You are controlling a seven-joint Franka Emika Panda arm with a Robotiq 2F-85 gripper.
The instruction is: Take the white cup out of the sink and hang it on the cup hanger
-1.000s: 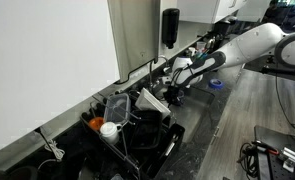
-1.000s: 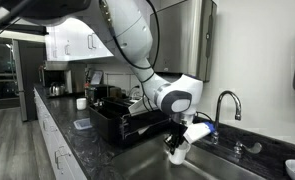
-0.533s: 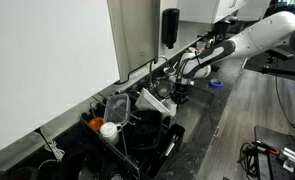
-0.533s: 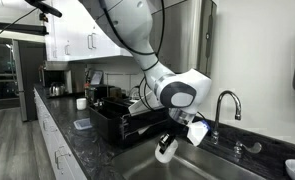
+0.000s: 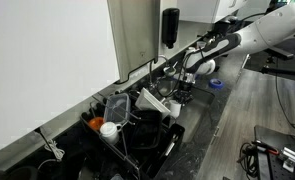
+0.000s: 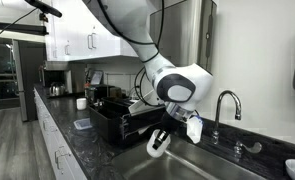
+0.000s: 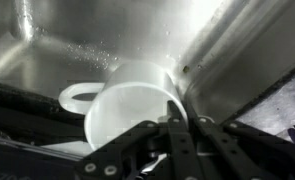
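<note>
Above the sink (image 6: 223, 168), white cup (image 6: 157, 146) gripped in the hand (image 6: 168, 132), tilted

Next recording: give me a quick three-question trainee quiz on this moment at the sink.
1. True or false: the white cup rests on the floor of the sink.
2. What is the gripper shut on? A) the faucet B) the white cup C) a plate
3. Short answer: is the cup hanging on the black rack yet?
Key: 1 false, it is held up over the sink; 2 B; 3 no.
</note>
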